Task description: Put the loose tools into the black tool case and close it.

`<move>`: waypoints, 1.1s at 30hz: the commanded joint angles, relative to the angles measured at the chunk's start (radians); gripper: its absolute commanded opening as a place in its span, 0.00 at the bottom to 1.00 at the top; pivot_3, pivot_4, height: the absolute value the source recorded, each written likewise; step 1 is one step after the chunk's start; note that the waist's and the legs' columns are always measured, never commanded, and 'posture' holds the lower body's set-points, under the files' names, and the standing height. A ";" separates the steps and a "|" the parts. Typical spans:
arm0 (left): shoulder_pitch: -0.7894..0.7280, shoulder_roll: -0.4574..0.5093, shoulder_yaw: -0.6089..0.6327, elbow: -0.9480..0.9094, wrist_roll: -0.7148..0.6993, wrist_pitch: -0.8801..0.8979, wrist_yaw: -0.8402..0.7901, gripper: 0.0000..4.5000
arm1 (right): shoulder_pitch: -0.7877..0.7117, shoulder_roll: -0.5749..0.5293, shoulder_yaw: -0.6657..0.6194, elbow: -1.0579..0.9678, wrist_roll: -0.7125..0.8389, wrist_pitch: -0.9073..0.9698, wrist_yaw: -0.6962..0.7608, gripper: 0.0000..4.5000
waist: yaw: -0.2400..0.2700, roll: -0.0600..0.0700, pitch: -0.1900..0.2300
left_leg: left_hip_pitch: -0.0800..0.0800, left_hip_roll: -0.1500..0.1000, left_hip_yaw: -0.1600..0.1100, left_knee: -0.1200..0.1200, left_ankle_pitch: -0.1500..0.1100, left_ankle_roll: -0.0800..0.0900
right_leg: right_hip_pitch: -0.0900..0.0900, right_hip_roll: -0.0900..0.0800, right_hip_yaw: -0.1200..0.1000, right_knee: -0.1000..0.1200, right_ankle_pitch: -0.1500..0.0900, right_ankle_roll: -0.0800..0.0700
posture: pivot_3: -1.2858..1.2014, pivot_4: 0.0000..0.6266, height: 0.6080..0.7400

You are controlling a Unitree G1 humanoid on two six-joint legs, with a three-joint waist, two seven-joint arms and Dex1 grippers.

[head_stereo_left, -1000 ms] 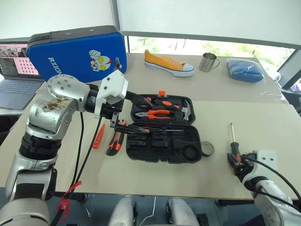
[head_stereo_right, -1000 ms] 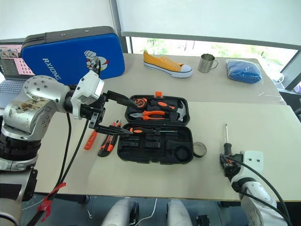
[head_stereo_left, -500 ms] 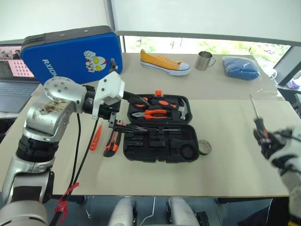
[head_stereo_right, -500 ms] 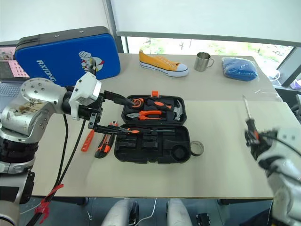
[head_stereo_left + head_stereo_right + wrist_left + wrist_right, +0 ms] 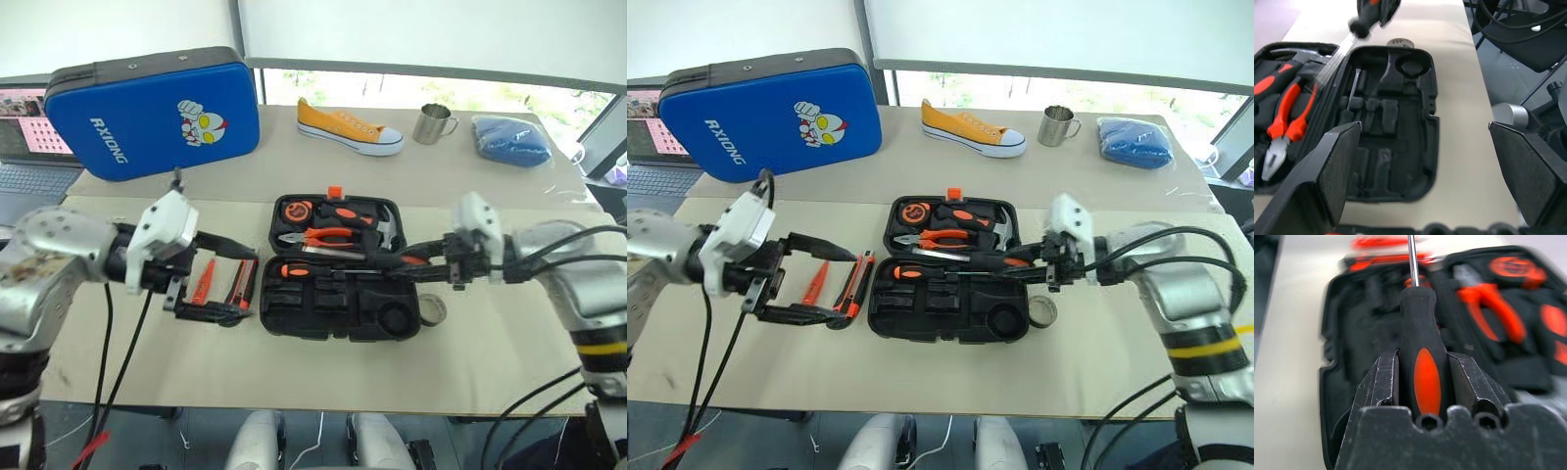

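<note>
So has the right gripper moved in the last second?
Yes. The right gripper, holding the screwdriver, went from the table's near right edge to over the black tool case.

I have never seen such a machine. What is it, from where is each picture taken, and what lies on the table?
It is a humanoid robot with two arms, each ending in two black jaws. Two pictures come from cameras on its head, looking down over the table; the other two come from cameras on its wrists. On the table lies an open black tool case with pliers and one screwdriver inside. Left of it lie a knife and an orange tester pen; a tape roll lies at its right. The right gripper holds a second screwdriver over the case. The left gripper is open and holds nothing.
</note>
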 commanded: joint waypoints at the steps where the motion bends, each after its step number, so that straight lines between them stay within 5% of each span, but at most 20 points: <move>1: 0.046 0.025 0.060 -0.077 -0.017 -0.007 0.040 1.00 | -0.043 0.031 0.041 0.114 -0.094 -0.160 0.051 0.24 | 0.003 0.000 0.000 | 0.000 0.000 0.000 0.000 0.000 0.000 | 0.000 0.000 0.000 0.000 0.000 0.000 | 0.52 0.24 0.99; 11: 0.076 0.037 0.066 -0.126 -0.073 0.040 0.111 1.00 | -0.093 0.148 0.092 0.242 -0.248 -0.239 -0.031 0.24 | -0.006 0.000 0.000 | 0.001 0.000 0.001 0.000 0.001 -0.001 | -0.003 0.001 0.000 0.004 0.000 -0.001 | 0.52 0.24 0.99; 33: -0.047 0.019 -0.039 -0.059 -0.056 0.003 0.132 1.00 | -0.025 0.126 0.052 0.135 -0.212 -0.134 -0.033 0.24 | -0.002 0.000 0.000 | 0.000 0.000 0.002 0.000 0.001 -0.002 | -0.003 0.001 0.000 0.005 0.000 -0.001 | 0.52 0.24 0.99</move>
